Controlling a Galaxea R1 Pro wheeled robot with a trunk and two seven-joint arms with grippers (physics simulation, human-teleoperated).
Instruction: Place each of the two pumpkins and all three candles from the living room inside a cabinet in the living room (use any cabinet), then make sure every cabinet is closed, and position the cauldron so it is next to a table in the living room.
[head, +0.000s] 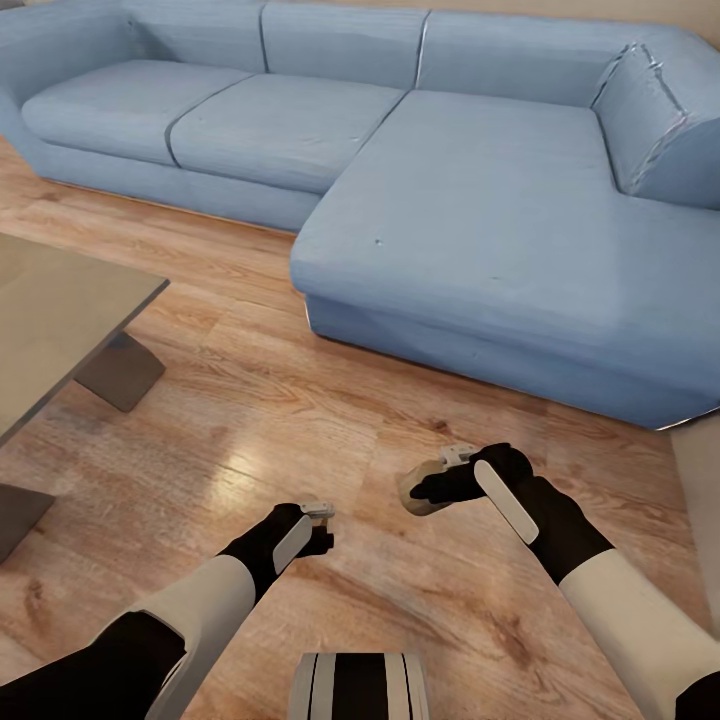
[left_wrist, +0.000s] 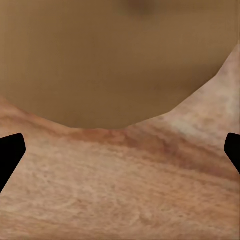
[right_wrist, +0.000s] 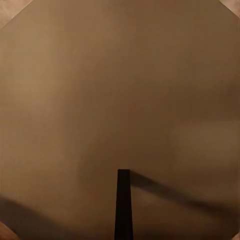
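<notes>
Holding 1 candle (head: 422, 490), the right gripper (head: 430, 490) hangs over the bare wood floor (head: 300, 400) in front of the blue sofa (head: 480, 220). The candle is a tan stub lying on its side between the fingers, and the right wrist view is taken up by its flat tan end (right_wrist: 120, 100) with a dark wick (right_wrist: 123, 200) standing out of it, so the clamp sits on the round side wall.

The left gripper (head: 318, 530) is lower and closer to the trunk, empty; in its wrist view the 2 dark fingertips (left_wrist: 11, 152) stand wide apart over the floor, with a tan rounded shape (left_wrist: 120, 60) ahead of them that I cannot identify.

A corner of the table (head: 60, 310) juts in at the left edge of the head view, well apart from both arms.

The candle looks light and rigid, probably waxy and a bit slick, so a squeeze across the middle of the cylinder seems the safest hold; pinching near an end could let it pivot or slip. The wick looks thin and best kept clear of contact.
</notes>
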